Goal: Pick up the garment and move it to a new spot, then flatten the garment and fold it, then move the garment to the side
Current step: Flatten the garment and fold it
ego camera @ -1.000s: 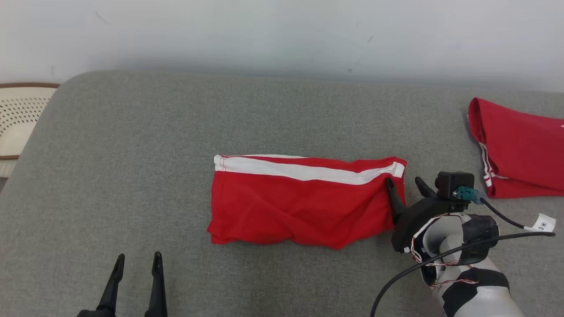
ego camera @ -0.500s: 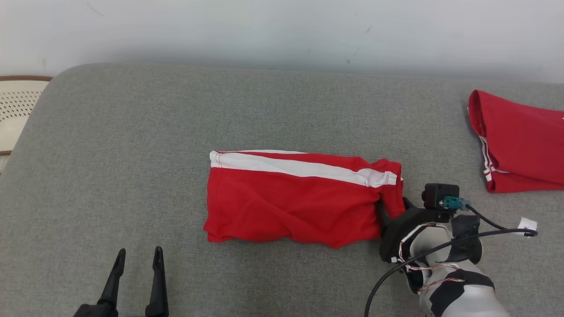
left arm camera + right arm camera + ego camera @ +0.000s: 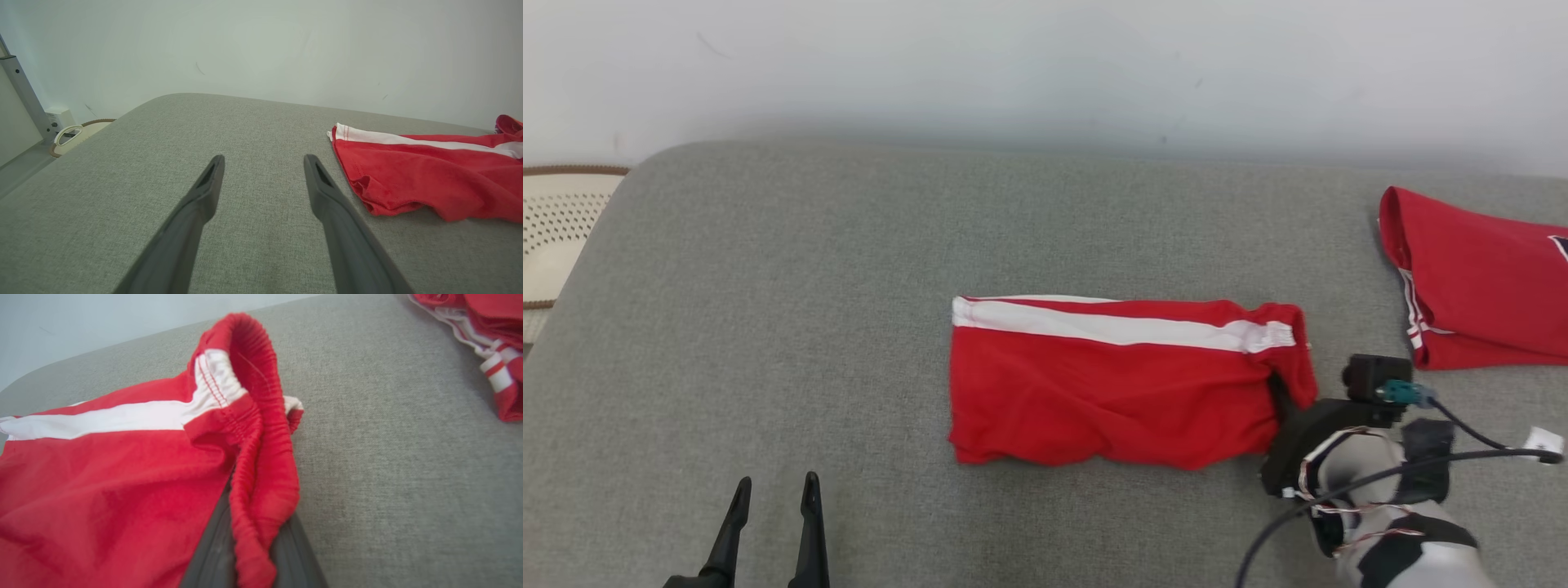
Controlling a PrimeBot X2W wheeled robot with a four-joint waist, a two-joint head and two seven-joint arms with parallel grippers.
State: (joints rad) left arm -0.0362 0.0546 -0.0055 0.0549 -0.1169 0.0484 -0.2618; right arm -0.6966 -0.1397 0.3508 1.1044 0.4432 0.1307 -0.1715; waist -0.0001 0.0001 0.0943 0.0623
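Both fingers (image 3: 212, 555) of the right hand (image 3: 1281, 390) pinch the elastic waistband (image 3: 261, 428) of the red garment (image 3: 1111, 384), gripping it at its right-hand end. From that grip the garment stretches away toward the robot's left. Its long axis lies crosswise on the grey padded surface (image 3: 768, 286), with the white stripe (image 3: 1111, 328) along the far edge. The left hand (image 3: 772, 498) rests spread and empty, well apart from the garment's other end, so the right arm is plainly the nearer. A second red garment (image 3: 1478, 286) lies further right. No brand can be read, and a white cable tag (image 3: 1542, 442) carries a mark too small to make out.
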